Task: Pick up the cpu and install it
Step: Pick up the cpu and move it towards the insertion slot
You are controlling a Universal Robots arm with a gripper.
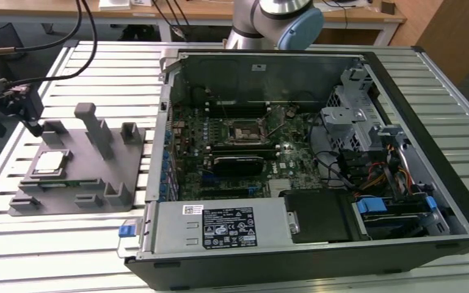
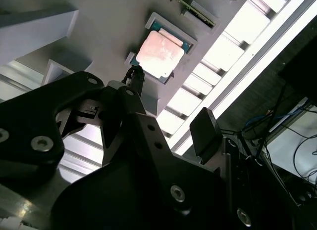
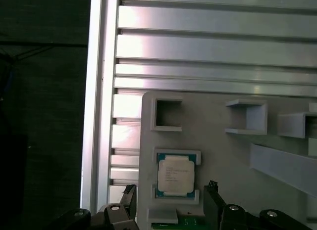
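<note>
The cpu [image 1: 49, 162] is a small square chip with a pale metal top. It lies flat in a shallow pocket of the grey plastic fixture [image 1: 88, 177], on the exterior view's left. My gripper [image 1: 31, 122] hangs just above the fixture's far left corner, a short way from the chip. In the first wrist view the cpu [image 3: 174, 174] lies between the two dark fingertips [image 3: 130, 195], which stand wide apart and touch nothing. In the second wrist view the gripper [image 2: 171, 101] is open and the cpu [image 2: 159, 54] lies beyond one fingertip [image 2: 134, 74].
An open computer case [image 1: 430, 122] fills the middle and right of the slatted metal table [image 1: 71, 244]. Inside, the motherboard's socket [image 1: 243, 130] sits above a black heatsink [image 1: 236, 163]. Upright posts [image 1: 96, 128] rise from the fixture. The table's edge [image 3: 94, 116] runs close beside it.
</note>
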